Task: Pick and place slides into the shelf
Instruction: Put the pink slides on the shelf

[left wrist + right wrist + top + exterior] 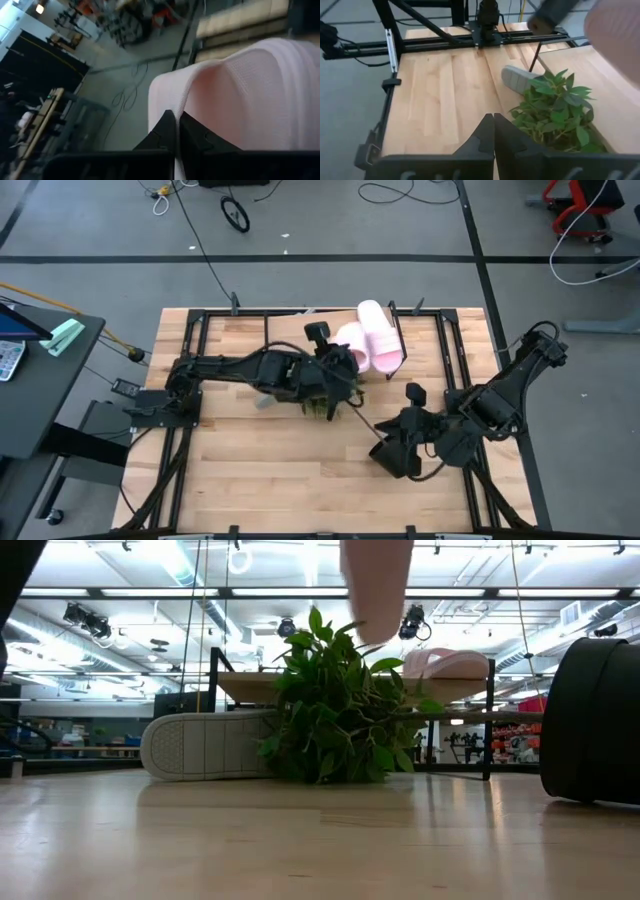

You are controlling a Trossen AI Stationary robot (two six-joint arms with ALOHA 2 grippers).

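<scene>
The shelf (300, 320) stands behind the plant (322, 402), one pink slide (378, 332) lying on its top. Above the plant, the left gripper (345, 358) pinches another pink slide (240, 95) shut-fingered. A grey slide (205, 747) lies beside the plant. The right gripper (385, 452) waits closed, empty, off to the plant's side.

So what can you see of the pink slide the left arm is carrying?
The pink slide is pale pink, foam-like, with a finely textured surface and one wide strap. The left tool is shut on its edge and holds it in the air, above the plant. In the high view it sits at the shelf's near edge, beside another pink slide already lying on the shelf; whether the two touch I cannot tell.
</scene>
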